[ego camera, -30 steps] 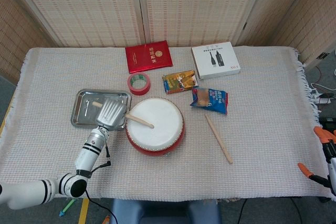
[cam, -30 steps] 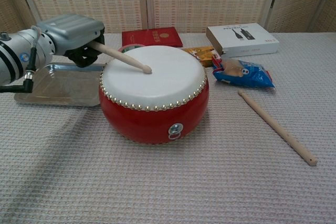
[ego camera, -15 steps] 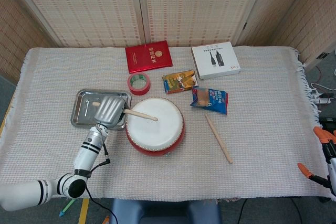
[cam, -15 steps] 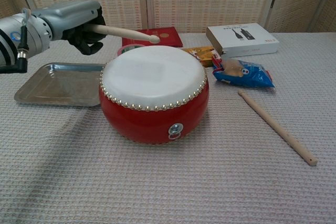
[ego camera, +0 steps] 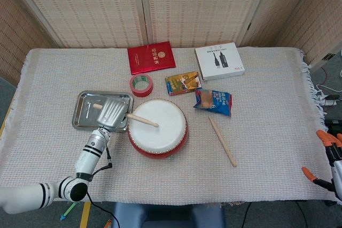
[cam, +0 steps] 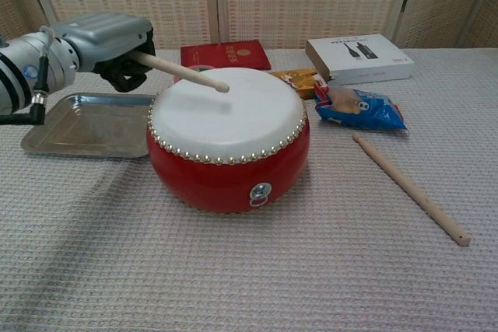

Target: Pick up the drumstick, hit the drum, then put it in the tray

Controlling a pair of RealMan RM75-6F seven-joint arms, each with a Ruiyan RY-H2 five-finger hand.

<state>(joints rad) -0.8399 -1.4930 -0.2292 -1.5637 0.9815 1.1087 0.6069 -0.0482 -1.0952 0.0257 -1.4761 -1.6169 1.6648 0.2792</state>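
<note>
The left hand [cam: 105, 40] grips a drumstick [cam: 180, 73] by its butt, and the stick slants down over the white head of the red drum [cam: 227, 138]; whether its tip touches the skin is hard to tell. Behind the hand sits the metal tray [ego camera: 85, 109], partly hidden by it, apparently holding nothing. A second stick [ego camera: 222, 141] lies on the cloth right of the drum. The right hand [ego camera: 330, 159] is cut off at the frame edge, but its fingers show open and empty.
</note>
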